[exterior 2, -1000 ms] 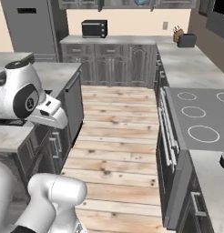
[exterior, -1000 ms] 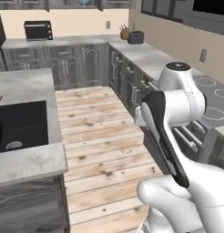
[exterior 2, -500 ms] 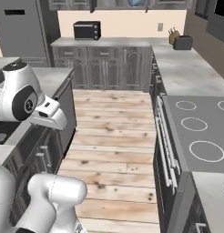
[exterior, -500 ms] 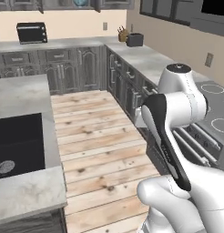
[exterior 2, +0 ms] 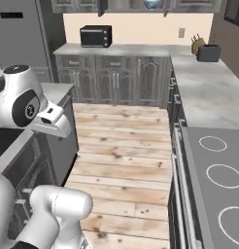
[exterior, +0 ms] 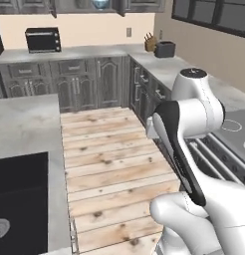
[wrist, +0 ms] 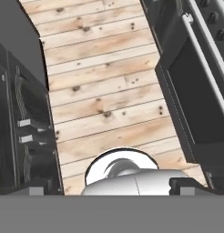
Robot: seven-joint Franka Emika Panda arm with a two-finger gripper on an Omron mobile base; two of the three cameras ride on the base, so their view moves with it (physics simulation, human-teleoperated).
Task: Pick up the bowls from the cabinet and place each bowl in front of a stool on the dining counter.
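Since the earlier frames the whole scene has shifted in both base views, so the base is judged to have driven. The far wall is now seen more squarely, and no object is taken to have moved.

The gripper (wrist: 110,187) is seen with its 2 dark fingertips (wrist: 38,189) set wide apart at the bottom of the hand view. Nothing is held between them. Beyond them the plank floor (wrist: 104,82) is seen, with a dark oven front (wrist: 200,109) at the right of that frame.

The dining counter (exterior: 25,119) is found at the left of the left base view, and no bowl is set on the part that shows. The cabinet (exterior 2: 126,5) is cut by the top edge of the right base view, well apart from the arm. A pale bluish round shape (exterior 2: 153,4) there is judged to be the white bowl. The brown bowl cannot be made out.

No step of the task is judged done. The cabinet has yet to be reached, and 2 bowls are left to be picked and placed.
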